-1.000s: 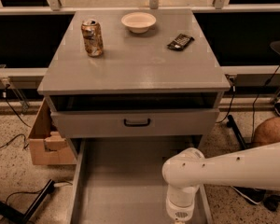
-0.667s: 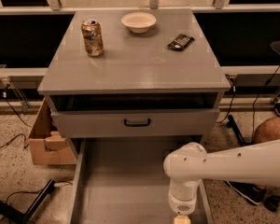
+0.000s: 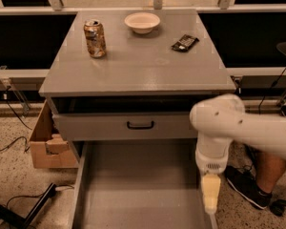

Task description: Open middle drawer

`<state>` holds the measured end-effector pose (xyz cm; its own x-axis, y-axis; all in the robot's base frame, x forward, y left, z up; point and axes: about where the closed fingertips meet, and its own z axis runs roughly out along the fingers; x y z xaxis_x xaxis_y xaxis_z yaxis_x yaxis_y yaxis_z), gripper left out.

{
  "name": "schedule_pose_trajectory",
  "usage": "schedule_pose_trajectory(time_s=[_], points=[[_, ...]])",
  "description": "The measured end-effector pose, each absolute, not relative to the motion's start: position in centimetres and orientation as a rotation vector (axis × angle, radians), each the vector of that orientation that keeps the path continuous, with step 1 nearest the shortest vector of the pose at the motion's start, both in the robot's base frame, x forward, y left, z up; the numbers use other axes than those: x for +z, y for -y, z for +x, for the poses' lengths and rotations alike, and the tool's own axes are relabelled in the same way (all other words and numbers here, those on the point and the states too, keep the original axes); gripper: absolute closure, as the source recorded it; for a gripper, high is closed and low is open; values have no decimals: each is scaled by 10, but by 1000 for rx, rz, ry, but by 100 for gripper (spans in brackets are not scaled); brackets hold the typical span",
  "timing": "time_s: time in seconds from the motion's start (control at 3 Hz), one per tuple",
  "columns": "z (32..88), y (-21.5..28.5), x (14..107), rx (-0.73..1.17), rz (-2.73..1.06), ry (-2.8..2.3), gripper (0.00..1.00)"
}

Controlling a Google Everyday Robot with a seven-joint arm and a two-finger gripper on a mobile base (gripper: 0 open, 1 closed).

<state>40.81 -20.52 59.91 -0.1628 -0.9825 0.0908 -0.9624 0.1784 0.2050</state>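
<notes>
The grey cabinet [image 3: 133,75] has a drawer front with a small black bar handle [image 3: 140,125] just under a dark gap below the top; this is the middle drawer [image 3: 100,127], and it sits nearly flush with the cabinet. Below it a wider grey drawer [image 3: 133,190] is pulled far out and shows a plain grey inside. My gripper [image 3: 210,194] hangs pointing down from the white arm [image 3: 219,128], over the right edge of the pulled-out lower drawer, to the right of and below the black handle. It holds nothing that I can see.
On the cabinet top stand a drink can [image 3: 95,38], a white bowl [image 3: 142,22] and a black packet [image 3: 185,42]. A cardboard box [image 3: 46,144] sits on the floor at the left, with cables [image 3: 14,142] near it. A dark shoe [image 3: 243,185] is at the right.
The white arm has moved right and up, towards the cabinet front. The gripper has swung to the lower drawer's right edge. The drawers have not moved.
</notes>
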Motion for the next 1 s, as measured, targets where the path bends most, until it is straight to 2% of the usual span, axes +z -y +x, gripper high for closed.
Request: schedule_pose_trajectory(time_s=[0.33, 1.0], points=[[422, 232, 674, -93, 1888, 2220, 0], [368, 289, 784, -57, 1817, 2289, 0]])
